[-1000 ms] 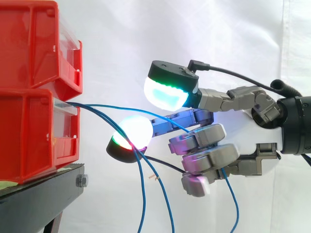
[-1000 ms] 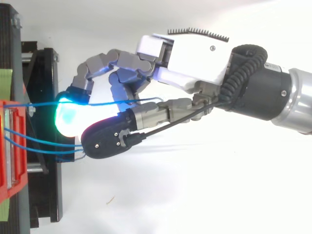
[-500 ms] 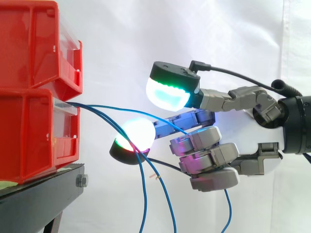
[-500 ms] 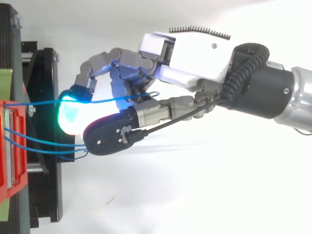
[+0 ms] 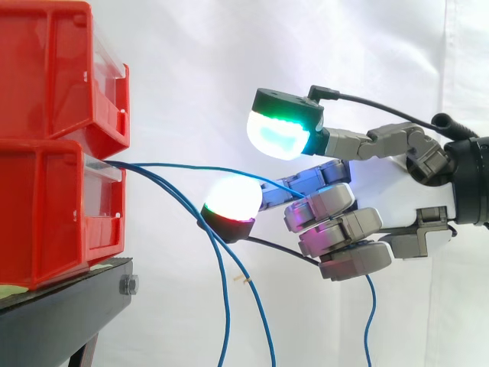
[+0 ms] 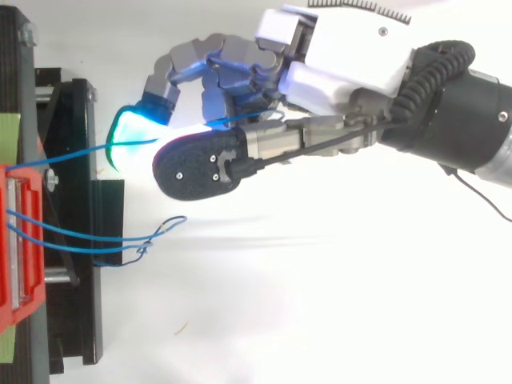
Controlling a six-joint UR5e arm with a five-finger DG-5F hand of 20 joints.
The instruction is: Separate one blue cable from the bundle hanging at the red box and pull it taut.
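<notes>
Clenching round one blue cable, the fingers of the hand are gripping it well to the right of the red box in the side view, the strand running almost level from the lower bin's front into the curl and its free end dangling below the hand. Other cables of the bundle are hanging apart from it, nearer the box; the held strand is bowing slightly, so the coming pull is likely calling for travel along its long axis, directly away from the box
</notes>
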